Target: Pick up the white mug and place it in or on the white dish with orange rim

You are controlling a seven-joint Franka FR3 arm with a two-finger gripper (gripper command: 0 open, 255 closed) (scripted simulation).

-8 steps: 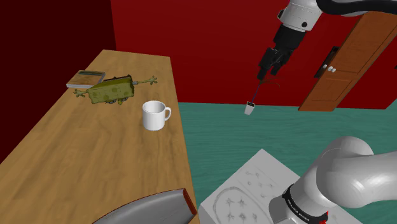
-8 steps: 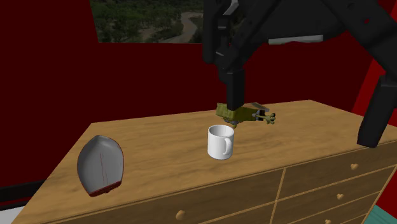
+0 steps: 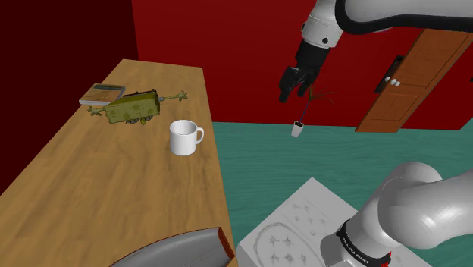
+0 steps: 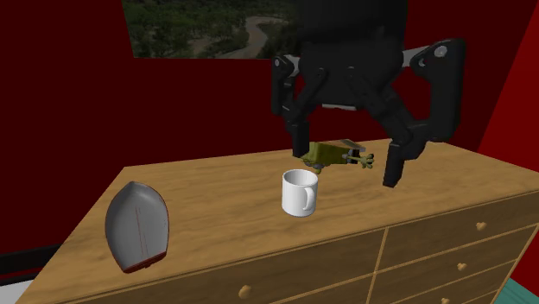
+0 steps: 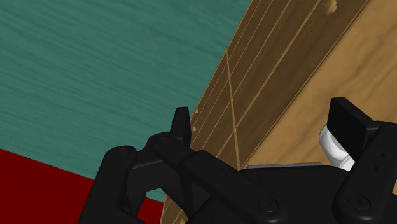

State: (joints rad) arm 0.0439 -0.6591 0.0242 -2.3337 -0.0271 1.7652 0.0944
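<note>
Gripper (image 3: 291, 91): empty, jaws spread wide, high off the right edge of the dresser (image 3: 91, 190) in the shoulder view. White mug (image 3: 183, 137): upright near that edge, handle toward it. Recommended: descend straddling the mug's wall, clear of the handle.

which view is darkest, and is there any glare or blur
The second exterior view is dimmest: maroon wall, the gripper a flat black shape, the mug white and clear. The shoulder view is brighter and even, with no glare. The wrist view is bright too; nothing looks blurred.
</note>
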